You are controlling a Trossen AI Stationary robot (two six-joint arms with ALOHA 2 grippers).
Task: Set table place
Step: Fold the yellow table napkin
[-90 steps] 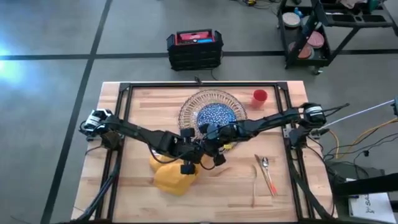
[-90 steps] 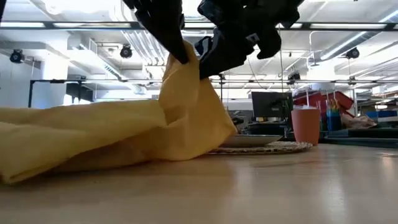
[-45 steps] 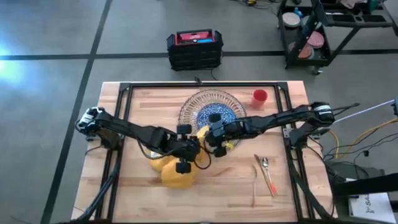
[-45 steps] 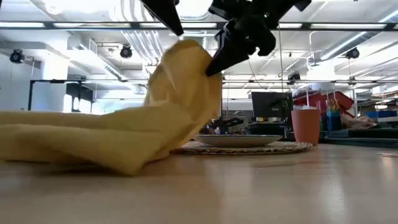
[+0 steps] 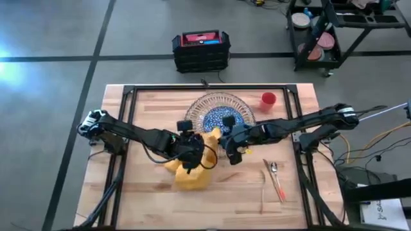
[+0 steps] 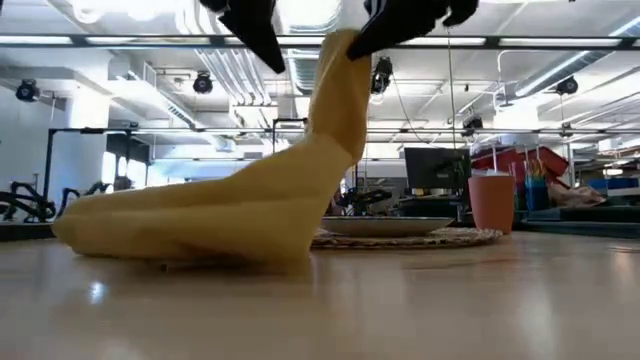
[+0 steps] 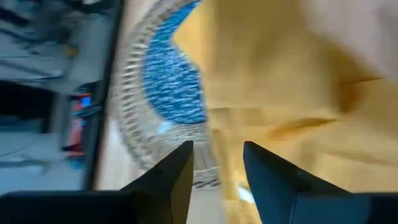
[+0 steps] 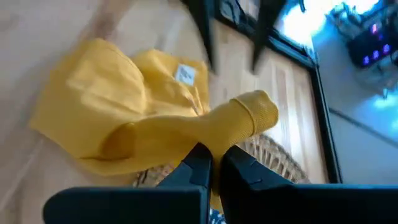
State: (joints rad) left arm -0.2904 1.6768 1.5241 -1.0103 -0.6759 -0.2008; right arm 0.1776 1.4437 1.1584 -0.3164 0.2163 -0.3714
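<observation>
The big light wooden table (image 5: 148,192) with its black metal frame holds everything. Near the middle of its far side lies the large clear cut-glass plate (image 5: 198,109), and the smaller blue-patterned plate (image 5: 221,119) sits on top of it. The yellow cloth napkin (image 5: 191,176) lies in a soft heap just in front of the plates, and one end of it is pulled up off the table, as the low view shows.

The right gripper (image 5: 226,149) hangs above the near edge of the plates. Its two dark fingers (image 8: 198,163) are pinched tight on the raised end of the napkin, with almost no gap between them. The left gripper (image 5: 188,144) is just beside it, above the heap. Its fingers (image 7: 174,177) are spread apart with nothing between them, and the napkin and the glass plate show past them.

The small red-orange cup (image 5: 268,99) stands upright to the right of the plates. The orange-handled cutlery (image 5: 276,181) lies flat near the front right part of the table, well apart from the napkin
</observation>
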